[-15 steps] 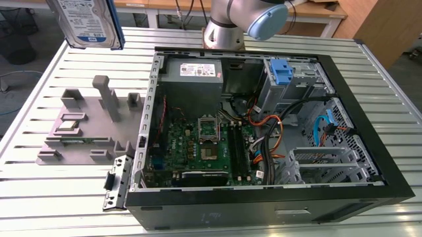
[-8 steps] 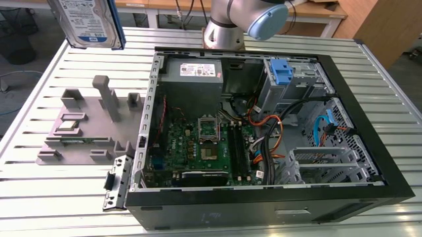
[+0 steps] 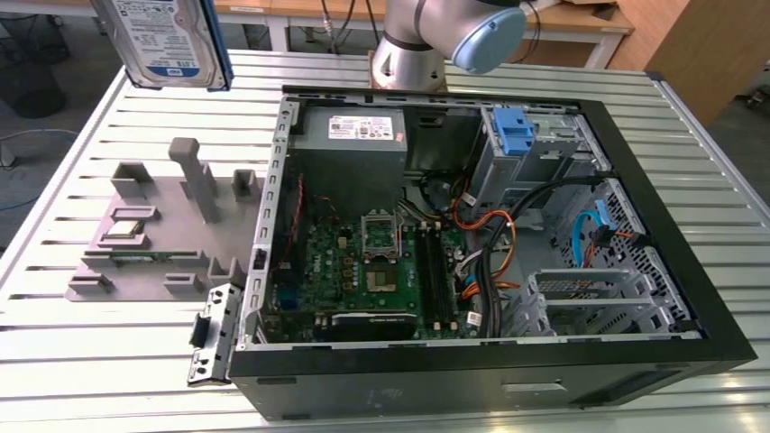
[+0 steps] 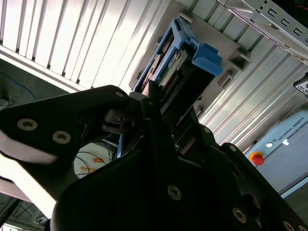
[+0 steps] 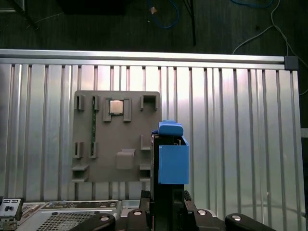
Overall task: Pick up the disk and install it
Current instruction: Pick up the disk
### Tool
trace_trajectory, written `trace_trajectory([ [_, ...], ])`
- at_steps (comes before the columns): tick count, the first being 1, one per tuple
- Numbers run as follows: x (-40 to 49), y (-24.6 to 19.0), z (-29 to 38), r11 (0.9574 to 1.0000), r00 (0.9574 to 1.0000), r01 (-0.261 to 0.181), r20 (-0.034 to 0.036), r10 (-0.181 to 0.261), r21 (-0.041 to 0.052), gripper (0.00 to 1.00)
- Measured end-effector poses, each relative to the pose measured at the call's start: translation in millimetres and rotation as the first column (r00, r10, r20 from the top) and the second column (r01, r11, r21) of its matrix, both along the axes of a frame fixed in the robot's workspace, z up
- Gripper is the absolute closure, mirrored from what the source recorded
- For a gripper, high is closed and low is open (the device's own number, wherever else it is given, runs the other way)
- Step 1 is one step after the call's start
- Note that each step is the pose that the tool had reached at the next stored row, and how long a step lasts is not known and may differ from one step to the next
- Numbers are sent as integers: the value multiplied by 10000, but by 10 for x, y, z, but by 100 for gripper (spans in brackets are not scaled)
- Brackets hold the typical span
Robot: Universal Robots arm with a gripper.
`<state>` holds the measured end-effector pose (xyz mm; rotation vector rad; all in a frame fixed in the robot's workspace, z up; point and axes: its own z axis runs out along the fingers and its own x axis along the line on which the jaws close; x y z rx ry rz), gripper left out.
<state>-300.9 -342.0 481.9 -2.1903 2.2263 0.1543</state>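
Observation:
The disk (image 3: 162,41), a silver drive with a white-and-blue label in a blue bracket, hangs upright high over the table at the exterior view's left, cut off by the frame's upper edge. In both wrist views my gripper (image 5: 166,197) (image 4: 159,103) is shut on the disk (image 5: 172,156) (image 4: 175,60), with its black fingers clamping the drive's broad faces and the blue bracket end pointing away from the wrist. Below the held disk lies the grey holder plate (image 5: 115,139). The open computer case (image 3: 277,271) sits to the exterior view's right.
The grey holder plate (image 3: 144,234) carries an upright post and a small chip. Inside the case are a motherboard (image 3: 361,271), a grey power supply box (image 3: 352,131), loose cables, and a blue latch piece (image 3: 514,133) at the drive bay. The arm's base (image 3: 416,50) stands behind the case.

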Motion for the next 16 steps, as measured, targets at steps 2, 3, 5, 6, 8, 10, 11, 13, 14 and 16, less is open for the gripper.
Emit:
trace_trajectory([
  [2,6,0,0,10000,10000,-1,0,1,0,65],
  [3,9,0,0,10000,10000,-1,0,1,0,65],
  [5,19,0,0,10000,10000,-2,0,2,0,65],
  [6,23,0,0,10000,10000,-1,0,1,1,65],
  [8,25,0,0,10000,10000,0,-1,0,1,65],
  [10,26,0,0,10000,10000,0,0,0,1,65],
  [11,27,0,0,10000,10000,-1,0,1,1,65],
  [13,27,0,0,10000,10000,-1,0,1,1,65],
  [14,27,0,0,10000,10000,-1,0,1,1,65],
  [16,27,0,0,10000,10000,-1,0,1,1,65],
])
